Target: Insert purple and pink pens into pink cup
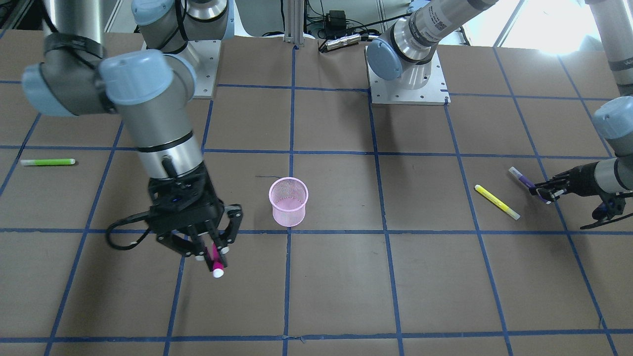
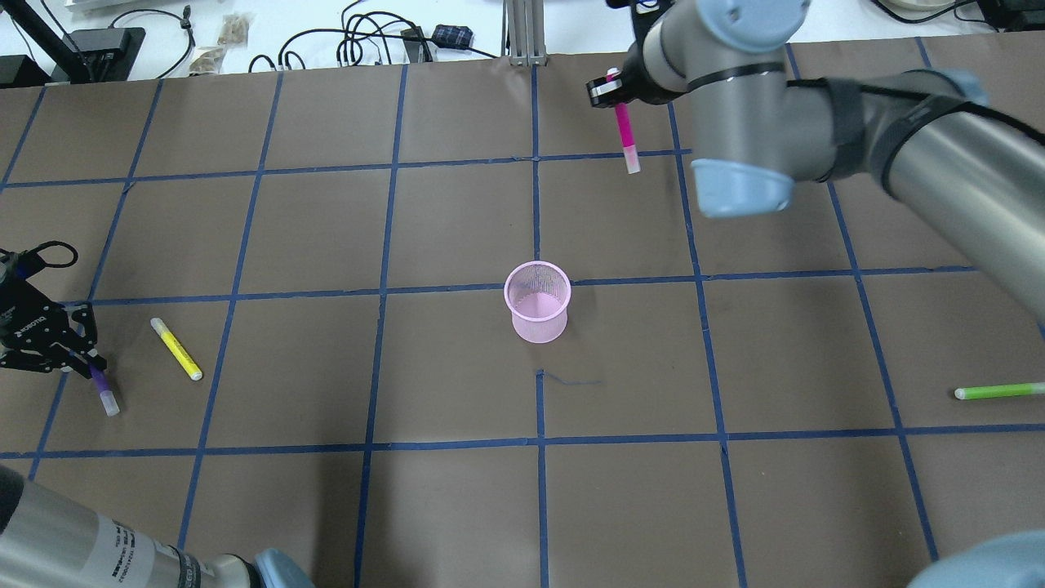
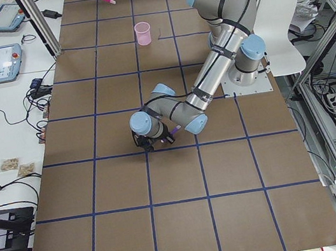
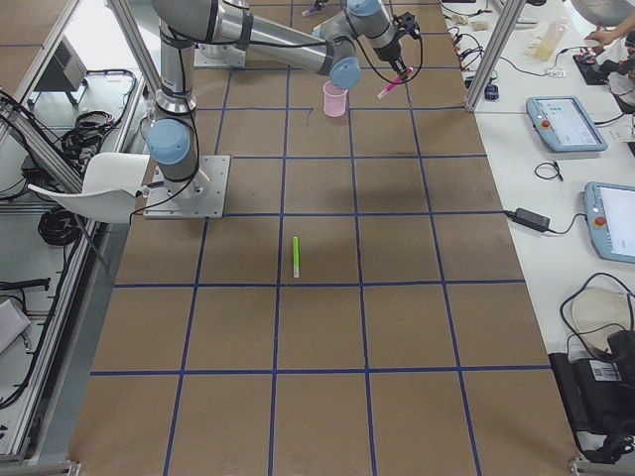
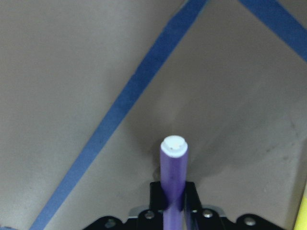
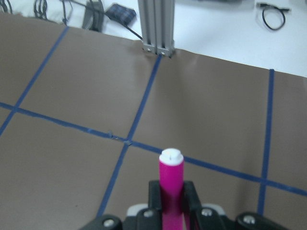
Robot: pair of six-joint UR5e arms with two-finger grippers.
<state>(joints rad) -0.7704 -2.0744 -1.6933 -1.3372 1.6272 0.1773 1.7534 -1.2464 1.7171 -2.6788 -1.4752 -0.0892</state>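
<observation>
The pink mesh cup (image 1: 288,201) stands upright near the table's middle, also in the overhead view (image 2: 536,300). My right gripper (image 1: 212,254) is shut on the pink pen (image 1: 215,260) and holds it above the table, away from the cup; the pen also shows in the overhead view (image 2: 626,135) and in the right wrist view (image 6: 171,187). My left gripper (image 2: 77,359) is shut on the purple pen (image 2: 102,388) low at the table's left end; the pen's white cap points out in the left wrist view (image 5: 173,175).
A yellow pen (image 2: 176,349) lies on the table close to the left gripper, also in the front view (image 1: 496,201). A green pen (image 2: 999,391) lies far on the right side. Cables and a metal post (image 2: 522,33) stand beyond the table's far edge.
</observation>
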